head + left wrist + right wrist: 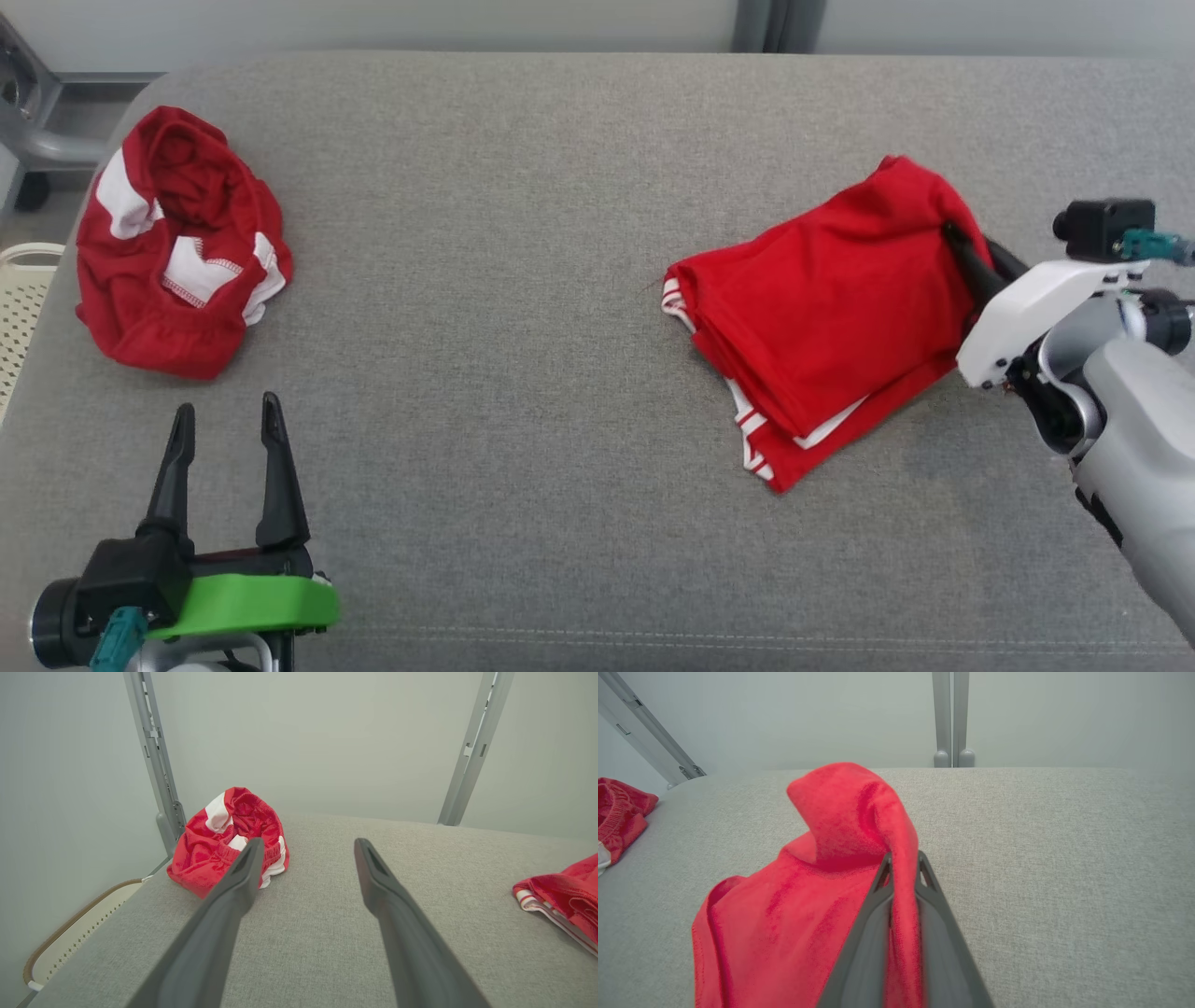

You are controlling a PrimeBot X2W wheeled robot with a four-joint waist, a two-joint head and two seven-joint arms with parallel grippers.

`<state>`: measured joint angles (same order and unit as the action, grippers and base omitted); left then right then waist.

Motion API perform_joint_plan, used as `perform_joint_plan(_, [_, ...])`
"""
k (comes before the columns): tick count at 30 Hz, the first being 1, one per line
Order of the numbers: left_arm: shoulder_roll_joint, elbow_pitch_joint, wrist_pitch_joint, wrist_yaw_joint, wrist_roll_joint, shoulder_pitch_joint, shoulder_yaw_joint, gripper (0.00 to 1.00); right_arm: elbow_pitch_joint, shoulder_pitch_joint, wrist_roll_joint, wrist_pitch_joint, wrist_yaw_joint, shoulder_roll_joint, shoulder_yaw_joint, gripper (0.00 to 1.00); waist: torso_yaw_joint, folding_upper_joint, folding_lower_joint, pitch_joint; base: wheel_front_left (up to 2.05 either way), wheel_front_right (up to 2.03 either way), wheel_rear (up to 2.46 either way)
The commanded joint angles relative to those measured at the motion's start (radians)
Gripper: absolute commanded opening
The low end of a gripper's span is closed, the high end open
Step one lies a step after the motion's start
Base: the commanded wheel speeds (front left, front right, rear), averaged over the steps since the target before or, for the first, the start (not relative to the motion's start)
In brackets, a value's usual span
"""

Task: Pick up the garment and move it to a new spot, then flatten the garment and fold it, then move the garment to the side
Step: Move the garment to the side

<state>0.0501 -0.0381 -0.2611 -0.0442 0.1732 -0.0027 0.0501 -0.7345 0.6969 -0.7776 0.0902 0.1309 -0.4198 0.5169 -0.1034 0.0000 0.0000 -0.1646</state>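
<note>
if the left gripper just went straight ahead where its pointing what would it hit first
Probably the crumpled red-and-white garment, at its near edge. The left gripper lines up close to that garment's side, so with depth unclear it might just slip past.

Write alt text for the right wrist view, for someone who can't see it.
The right end effector is shut on a raised fold of a folded red fabric garment, which lies on a grey woven cushioned surface. A crumpled red and white garment sits at the far left edge.
</note>
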Motion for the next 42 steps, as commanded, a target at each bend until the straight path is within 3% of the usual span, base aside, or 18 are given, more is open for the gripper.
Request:
perform_joint_plan(1, [0.001, 0.012, -0.004, -0.007, -0.012, -0.021, 0.011, 1.0, -0.002, 0.035, 0.01, 0.01, 0.0, -0.014, 0.002, 0.0, 0.04, 0.0, 0.0, -0.047, 0.0, 0.0, 0.0])
perform_joint_plan(16, [0.004, 0.084, -0.003, -0.038, -0.068, -0.059, 0.093, 1.0, -0.095, 0.251, 0.005, 0.065, 0.0, -0.097, -0.01, 0.0, 0.14, 0.0, 0.0, -0.196, 0.0, 0.0, 0.0])
perform_joint_plan(34, [0.028, 0.167, -0.003, -0.057, -0.107, -0.089, 0.132, 1.0, -0.27, 0.432, -0.017, 0.12, 0.0, -0.179, -0.041, 0.0, 0.185, 0.0, 0.0, -0.337, 0.0, 0.0, 0.0])
perform_joint_plan(42, [0.034, 0.178, -0.003, -0.061, -0.113, -0.09, 0.144, 1.0, -0.317, 0.473, -0.018, 0.141, 0.0, -0.183, -0.03, 0.0, 0.198, 0.0, 0.0, -0.361, 0.0, 0.0, 0.0])
